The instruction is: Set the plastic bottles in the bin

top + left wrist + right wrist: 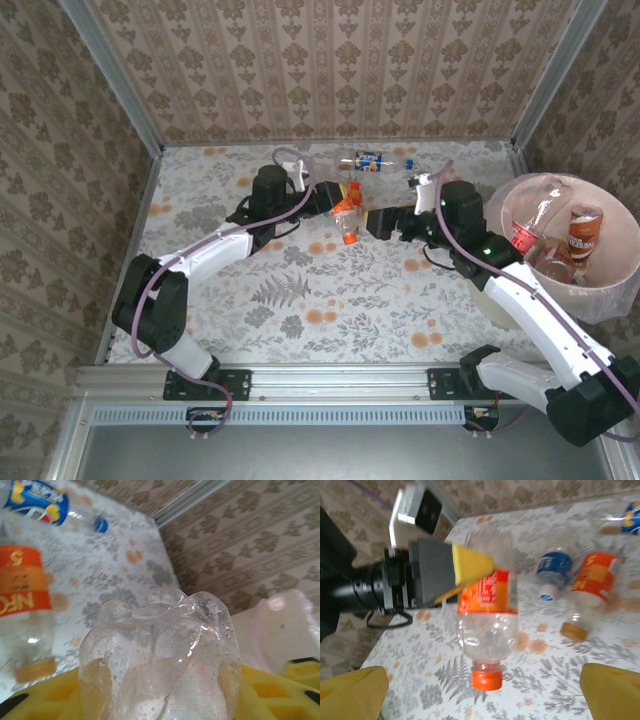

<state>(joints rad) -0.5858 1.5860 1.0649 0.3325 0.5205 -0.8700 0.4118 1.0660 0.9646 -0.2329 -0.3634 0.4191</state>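
A bottle [487, 612] is held near its base, cap downward, by the left claw [342, 205], just before the wide-spread right claw [385, 222], which is nearer the bin [612, 285].

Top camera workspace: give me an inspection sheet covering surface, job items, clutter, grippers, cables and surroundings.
Surface: floral table, flat.
Job's things: bin at right holds at least three bottles; held bottle has an orange label; far bottle, blue bottle and tan-capped bottle lie loose on the table.
Clutter: nothing seen.
Grippers: left gripper shut on held bottle; right gripper open, facing it.
Cables: purple cable runs along each arm.
Surroundings: patterned walls, metal frame posts.
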